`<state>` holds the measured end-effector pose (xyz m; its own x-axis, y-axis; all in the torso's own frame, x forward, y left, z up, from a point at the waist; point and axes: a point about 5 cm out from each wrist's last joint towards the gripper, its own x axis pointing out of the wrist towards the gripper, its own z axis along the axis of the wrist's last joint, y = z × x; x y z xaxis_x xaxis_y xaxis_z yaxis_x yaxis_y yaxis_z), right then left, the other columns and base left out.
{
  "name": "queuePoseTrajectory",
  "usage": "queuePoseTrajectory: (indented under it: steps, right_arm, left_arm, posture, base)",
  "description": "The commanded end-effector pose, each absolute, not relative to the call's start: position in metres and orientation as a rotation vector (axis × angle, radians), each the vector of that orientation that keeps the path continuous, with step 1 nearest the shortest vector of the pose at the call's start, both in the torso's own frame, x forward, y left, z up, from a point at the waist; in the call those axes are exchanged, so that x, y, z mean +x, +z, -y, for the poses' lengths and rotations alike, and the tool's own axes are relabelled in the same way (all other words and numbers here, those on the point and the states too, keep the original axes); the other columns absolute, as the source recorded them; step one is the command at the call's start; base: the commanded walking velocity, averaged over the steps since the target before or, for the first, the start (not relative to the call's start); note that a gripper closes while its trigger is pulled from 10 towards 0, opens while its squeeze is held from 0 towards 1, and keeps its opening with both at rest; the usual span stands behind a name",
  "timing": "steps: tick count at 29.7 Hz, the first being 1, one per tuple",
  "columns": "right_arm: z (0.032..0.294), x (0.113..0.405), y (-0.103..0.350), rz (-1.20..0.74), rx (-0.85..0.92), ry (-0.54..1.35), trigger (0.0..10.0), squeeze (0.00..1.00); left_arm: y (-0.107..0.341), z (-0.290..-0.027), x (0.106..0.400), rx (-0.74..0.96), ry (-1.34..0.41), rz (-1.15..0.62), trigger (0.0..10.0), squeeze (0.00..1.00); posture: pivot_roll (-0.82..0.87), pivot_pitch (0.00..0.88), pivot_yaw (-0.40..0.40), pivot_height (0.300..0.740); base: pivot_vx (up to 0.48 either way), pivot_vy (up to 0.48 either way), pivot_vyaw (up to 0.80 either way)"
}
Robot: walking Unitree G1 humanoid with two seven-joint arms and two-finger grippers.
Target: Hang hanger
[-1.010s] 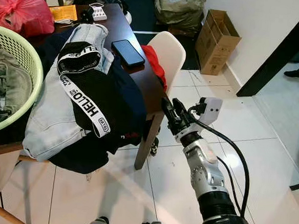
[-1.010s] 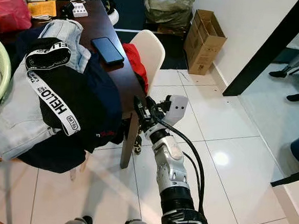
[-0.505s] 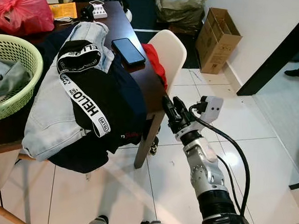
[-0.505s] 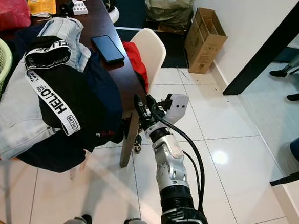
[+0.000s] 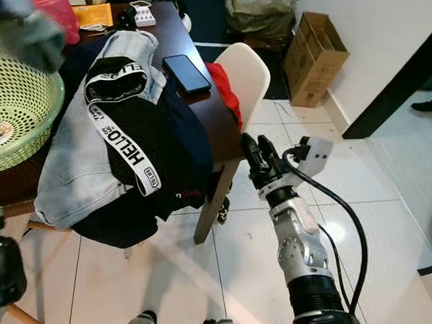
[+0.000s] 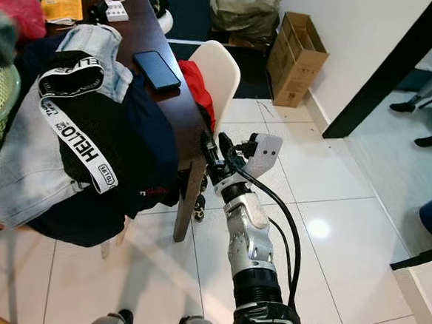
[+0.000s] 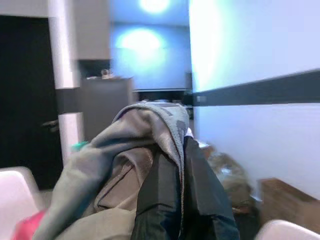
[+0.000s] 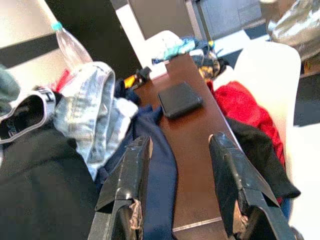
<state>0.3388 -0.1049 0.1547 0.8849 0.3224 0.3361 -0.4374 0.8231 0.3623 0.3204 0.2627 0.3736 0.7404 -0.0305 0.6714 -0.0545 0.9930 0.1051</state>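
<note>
Left wrist view shows the left claw (image 7: 175, 200) clamped on a grey garment (image 7: 135, 150), lifted above the green basket (image 5: 19, 111). Right claw (image 6: 215, 151) hangs parted beside the table (image 6: 172, 100). I can make out no hanger; finding one comes next

Head stereo downward; wrist views forward

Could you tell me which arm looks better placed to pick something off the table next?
Probably the right. The right gripper is open and empty beside the dark table, while the left gripper's fingers are already draped in a grey garment.
</note>
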Motion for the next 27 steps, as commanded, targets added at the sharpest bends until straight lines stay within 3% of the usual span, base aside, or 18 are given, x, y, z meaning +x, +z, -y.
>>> queuePoseTrajectory:
  steps: [1, 2, 6, 7, 10, 15, 27]
  right_arm:
    - [0.111, 0.338, 0.153, 0.273, 0.450, 0.382, 10.0, 0.00]
    - [0.112, 0.338, 0.157, 0.289, 0.444, 0.372, 10.0, 0.00]
    - [0.112, 0.338, 0.157, 0.289, 0.444, 0.372, 10.0, 0.00]
    - [0.115, 0.340, 0.163, 0.309, 0.438, 0.356, 10.0, 0.00]
    - [0.118, 0.342, 0.170, 0.335, 0.435, 0.340, 10.0, 0.00]
    - [0.122, 0.344, 0.183, 0.378, 0.434, 0.316, 10.0, 0.00]
    - [0.127, 0.343, 0.185, 0.388, 0.437, 0.269, 10.0, 0.00]
  left_arm:
    - [0.373, -0.262, 0.320, 0.131, 0.016, 0.725, 6.4, 0.00]
    - [0.374, -0.246, 0.322, 0.171, -0.031, 0.716, 10.0, 0.00]
    - [0.374, -0.246, 0.322, 0.171, -0.031, 0.716, 10.0, 0.00]
    - [0.372, -0.228, 0.326, 0.207, -0.063, 0.698, 10.0, 0.00]
    - [0.366, -0.213, 0.328, 0.243, -0.071, 0.685, 10.0, 0.00]
    - [0.357, -0.191, 0.328, 0.306, -0.141, 0.675, 10.0, 0.00]
    - [0.361, -0.167, 0.318, 0.290, -0.291, 0.685, 10.0, 0.00]
  posture:
    - [0.06, 0.087, -0.041, 0.740]
    - [0.06, 0.084, -0.038, 0.740]
    - [0.06, 0.084, -0.038, 0.740]
    - [0.06, 0.079, -0.032, 0.740]
    - [0.06, 0.075, -0.029, 0.740]
    - [0.06, 0.064, -0.026, 0.740]
    - [0.06, 0.048, -0.020, 0.740]
  base:
    - [0.000, 0.000, 0.00]
    - [0.000, 0.000, 0.00]
    - [0.000, 0.000, 0.00]
    - [0.000, 0.000, 0.00]
    - [0.000, 0.000, 0.00]
    - [0.000, 0.000, -0.64]
    - [0.000, 0.000, -0.80]
